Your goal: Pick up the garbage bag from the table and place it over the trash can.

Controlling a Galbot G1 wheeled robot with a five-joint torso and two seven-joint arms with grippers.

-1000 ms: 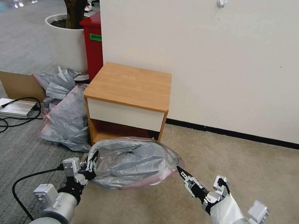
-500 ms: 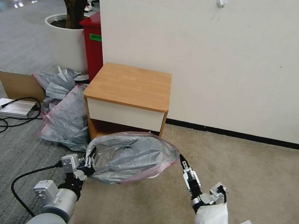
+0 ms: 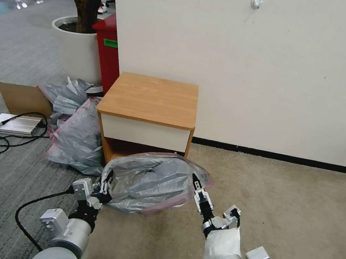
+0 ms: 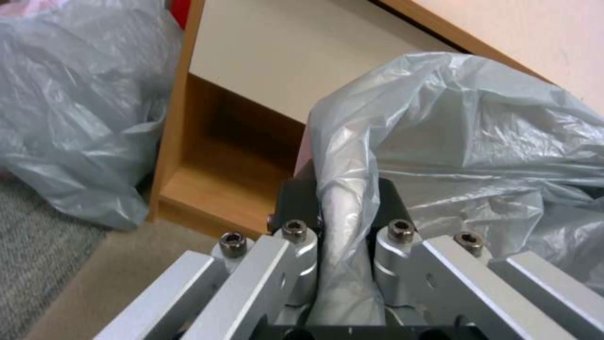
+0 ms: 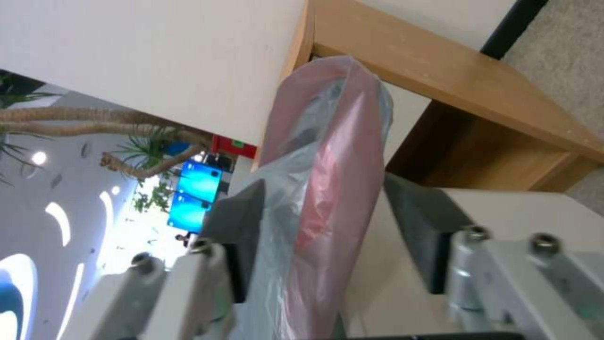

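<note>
Bag (image 3: 150,181): grey, pink-rimmed, ballooning low over the carpet (image 3: 290,221) in front of the table (image 3: 151,99), stretched between both grippers. Left gripper (image 3: 105,189): sitting at the bag's left edge, fingers clamped on a bunched fold of plastic, seen pinched between the pads in the left wrist view (image 4: 343,222). Right gripper (image 3: 197,186): sitting at the bag's right edge, fingers apart, the pink rim (image 5: 333,189) running between them untouched. Heap of bags (image 3: 76,134): lying left of the table.
</note>
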